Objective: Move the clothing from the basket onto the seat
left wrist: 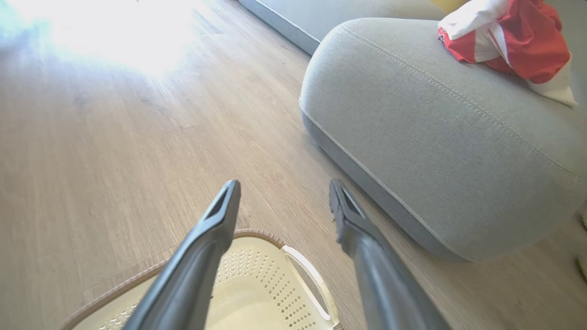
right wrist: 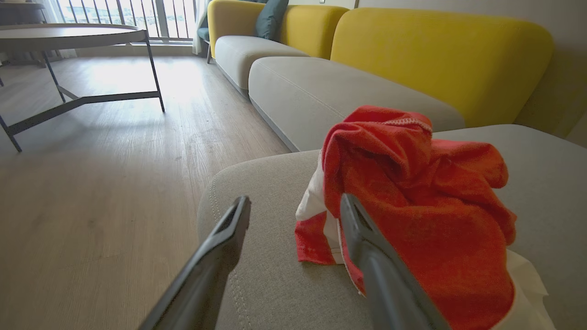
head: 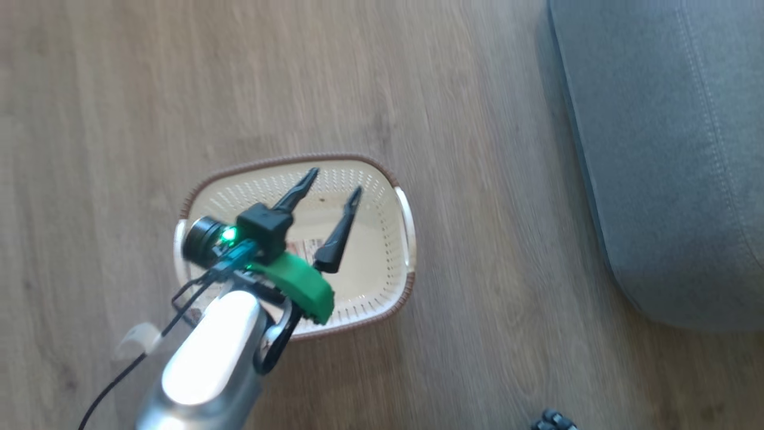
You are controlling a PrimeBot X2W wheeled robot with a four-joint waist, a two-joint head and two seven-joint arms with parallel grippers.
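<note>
Clearing away cleanly looks like the step in hand. Nearest the robot, the basket point(head: 385, 251) sits on the wooden floor point(head: 119, 89) with its label sticker point(head: 304, 246) showing at the bottom and no garment visible in it. The clothing point(right wrist: 412, 206) lies farther off to the right, a crumpled red and white heap on top of the seat point(right wrist: 275, 275), back from its rounded edge. To do this well, I judge the right gripper point(right wrist: 294, 198) should draw straight up and back. One of its fingers overlaps the red fabric in the wrist view, and I cannot tell whether it touches. A sideways sweep could snag a fold and drag the heap toward the edge and the floor. A look into the basket past the left arm would confirm that nothing lies hidden under it. As for pose, the pale forearm point(head: 209, 352) reaches forward on the left, low over the near rim. The left gripper point(head: 335, 182) hangs over the basket's interior, its fingers spread wide, holding nothing and pointing toward the far rim. The right gripper hovers low over the seat, fingers also wide apart with nothing pinched, aimed along the cushion at the heap. Beyond it run further grey cushions with yellow backrests point(right wrist: 435, 59), and a table point(right wrist: 69, 36) stands far off across the floor.
</note>
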